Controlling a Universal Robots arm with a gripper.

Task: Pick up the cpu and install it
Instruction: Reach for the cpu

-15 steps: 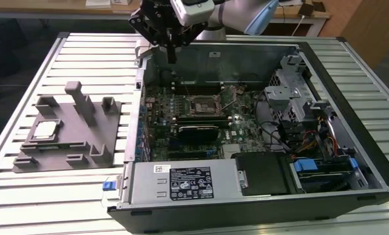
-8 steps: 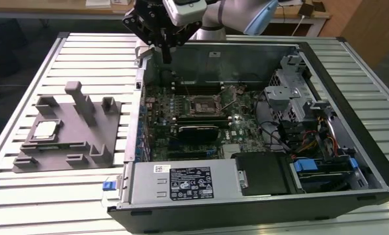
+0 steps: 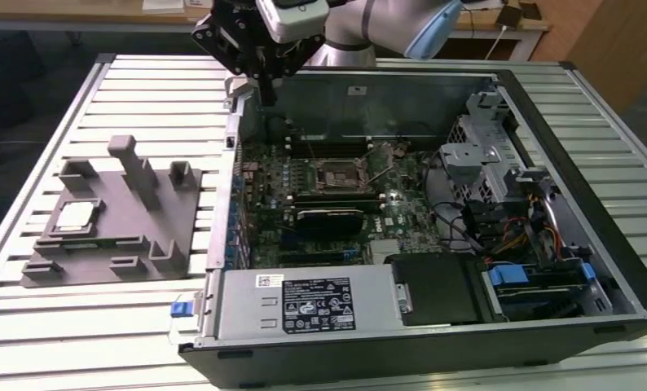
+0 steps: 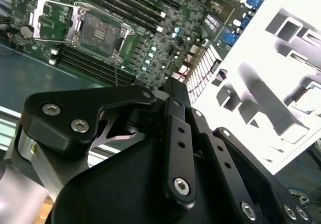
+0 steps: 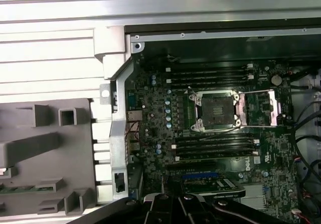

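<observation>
1. Slatted silver metal table: carries everything and runs across the whole exterior view.
2. Black tower computer case: laid on its side with the panel off, centre and right of the exterior view, presumably so that the board faces up toward the arm.
3. White-and-grey robot arm: enters at the top centre of the exterior view.
4. Grey moulded fixture block with upright posts and recesses: on the table just beside the case, on the exterior view's left. It probably serves to keep parts at known spots.
5. Green motherboard: flat on the case floor and unobstructed, also seen in the first wrist view.
6. Black gripper: pointing down over the case's far corner at the top of the exterior view, well apart from the fixture. It is shut, and nothing is seen in it.
7. Square metal-framed socket: mid-board, empty, its load frame apparently swung aside to receive a chip.
8. The cpu, a small flat pale silver square: lying in a recess at the fixture's left side, not yet picked up
</observation>
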